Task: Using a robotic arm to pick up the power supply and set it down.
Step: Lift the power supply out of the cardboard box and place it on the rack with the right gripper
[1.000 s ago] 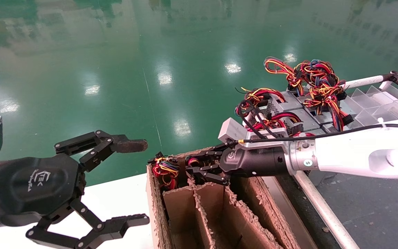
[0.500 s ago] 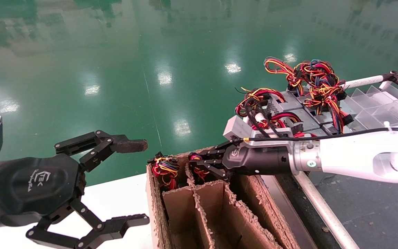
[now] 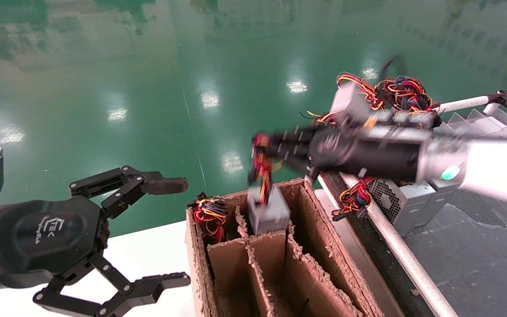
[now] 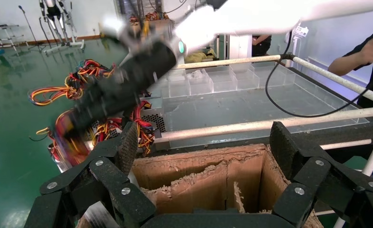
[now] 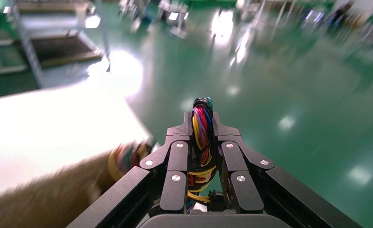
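Hanging from wire bundle (image 3: pixel 262 169), power supply (image 3: pixel 269 213) sits partly inside middle slot of cardboard divider box (image 3: pixel 324 237). Right end effector (image 3: pixel 264 152) pinched narrow on bundle, wires squeezed between fingers (image 5: pixel 175 164). Judgement: metal box heavy, rigid; wires soft, so load swings, strains connectors. Firmer hold likely on casing sides. Left end effector (image 3: pixel 174 229) spread wide, idle over white worktop (image 3: pixel 156 251). Spare units (image 3: pixel 405 204) lie near rail.

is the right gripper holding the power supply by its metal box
No: in the right wrist view the right gripper is shut on the wire bundle, and the power supply hangs below it.
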You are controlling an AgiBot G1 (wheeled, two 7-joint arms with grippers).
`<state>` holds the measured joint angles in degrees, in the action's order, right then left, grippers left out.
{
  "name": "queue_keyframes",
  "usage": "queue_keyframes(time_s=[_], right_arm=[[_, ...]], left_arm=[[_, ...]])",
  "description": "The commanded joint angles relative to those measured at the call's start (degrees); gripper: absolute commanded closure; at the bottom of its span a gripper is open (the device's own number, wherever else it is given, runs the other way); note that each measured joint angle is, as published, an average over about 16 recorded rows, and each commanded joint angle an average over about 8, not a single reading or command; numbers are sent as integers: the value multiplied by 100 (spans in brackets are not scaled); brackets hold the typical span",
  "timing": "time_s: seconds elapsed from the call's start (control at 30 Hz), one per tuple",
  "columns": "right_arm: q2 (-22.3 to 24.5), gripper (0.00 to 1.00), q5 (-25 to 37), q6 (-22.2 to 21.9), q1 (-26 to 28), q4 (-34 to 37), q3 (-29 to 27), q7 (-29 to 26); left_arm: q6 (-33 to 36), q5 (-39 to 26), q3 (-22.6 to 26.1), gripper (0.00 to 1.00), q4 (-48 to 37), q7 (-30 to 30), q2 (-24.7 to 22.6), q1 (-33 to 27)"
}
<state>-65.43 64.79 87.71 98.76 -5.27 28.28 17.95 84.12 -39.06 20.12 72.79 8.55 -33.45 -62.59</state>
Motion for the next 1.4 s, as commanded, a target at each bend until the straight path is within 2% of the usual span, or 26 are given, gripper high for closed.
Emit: queue_keyframes(time_s=[0.03, 0.2, 0.33, 0.53, 0.77, 0.9, 1.1, 1.4], right_arm=[[108, 100, -119, 98, 132, -37, -85, -7], [449, 100, -392, 195, 669, -73, -272, -382], [734, 100, -463, 91, 1082, -128, -332, -463], [1246, 100, -405, -387, 1647, -123, -347, -229], [2077, 100, -369, -998, 2108, 48, -392, 116], [2623, 100, -339, -1092, 2180, 201, -392, 198], [3344, 100, -121, -986, 2092, 390, -251, 241], [3887, 100, 277, -440, 1733, 674, 22, 24]], left_arm=[[0, 0, 0, 0, 0, 0, 0, 0], [0, 0, 1, 0, 0, 0, 0, 0], [0, 1, 1, 0, 0, 0, 0, 0], [-1, 1, 1, 0, 0, -1, 1, 0], [-1, 1, 2, 0, 0, -1, 1, -1], [-1, 2, 2, 0, 0, -1, 1, -1], [-1, 2, 3, 0, 0, -1, 1, -1], [-1, 2, 4, 0, 0, -2, 1, -1]])
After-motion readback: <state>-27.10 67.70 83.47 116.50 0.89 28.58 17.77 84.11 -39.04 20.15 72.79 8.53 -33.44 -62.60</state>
